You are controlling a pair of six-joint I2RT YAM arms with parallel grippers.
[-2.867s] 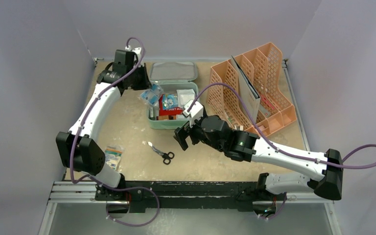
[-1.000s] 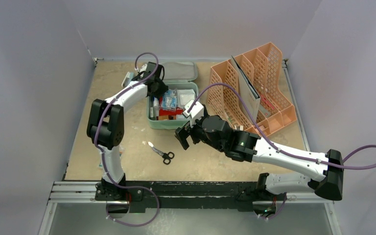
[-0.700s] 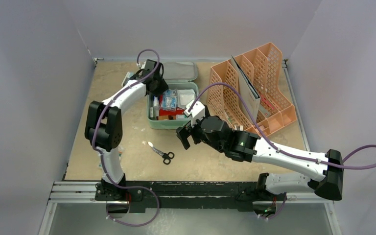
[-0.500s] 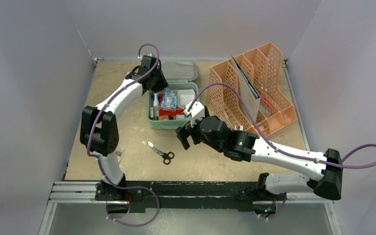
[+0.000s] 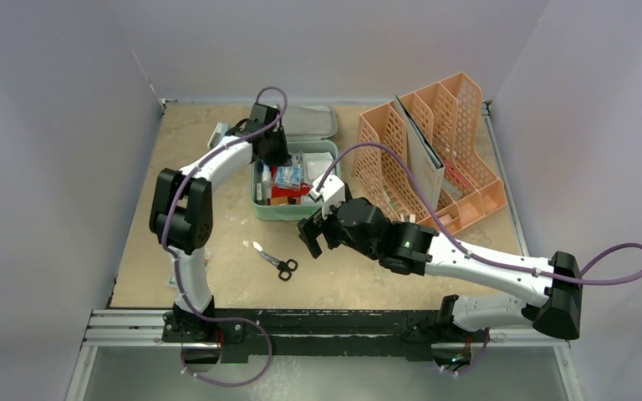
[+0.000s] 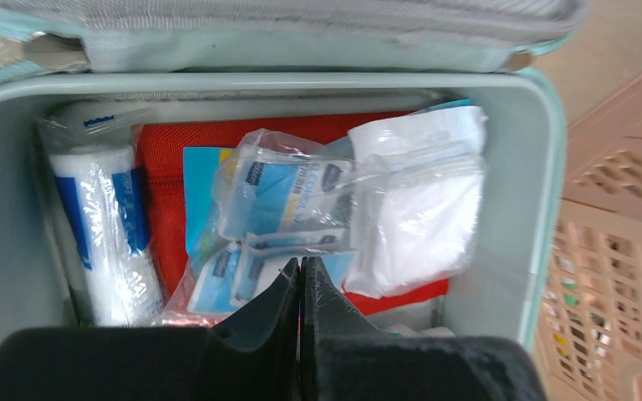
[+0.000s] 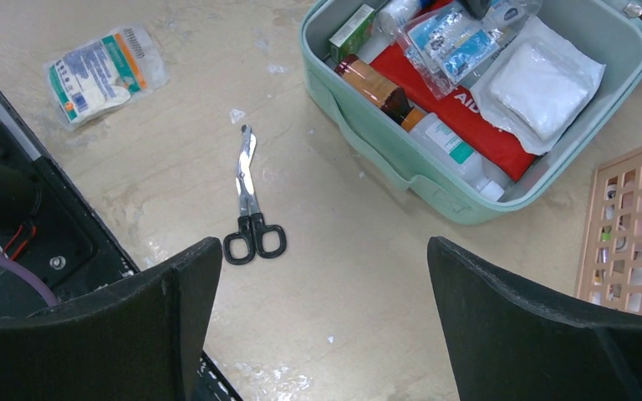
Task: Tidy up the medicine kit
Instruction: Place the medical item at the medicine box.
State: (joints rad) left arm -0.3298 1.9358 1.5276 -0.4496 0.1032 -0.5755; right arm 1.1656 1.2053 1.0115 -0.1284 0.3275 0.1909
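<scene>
1. Left gripper [image 6: 301, 271]: fingers pressed fully together, nothing visible between them, tips over clear packets [image 6: 288, 196] inside the medicine kit [image 6: 501, 284].
2. Right gripper [image 7: 322, 251]: fingers spread wide, empty, above scissors [image 7: 249, 209].
3. The kit sits open beside the rack [image 5: 435, 150]; its red pouch [image 7: 460, 125] reads "AID".

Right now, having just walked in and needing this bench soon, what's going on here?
Two robot arms are organizing the medicine kit, which sits open with its lid flipped back. The left claw is shut and empty, poised over the bandage packets, white pad and red pouch inside. The right claw hangs open in front of the kit, holding nothing. Scissors and one wrapped packet lie out on the table, not yet packed.
</scene>
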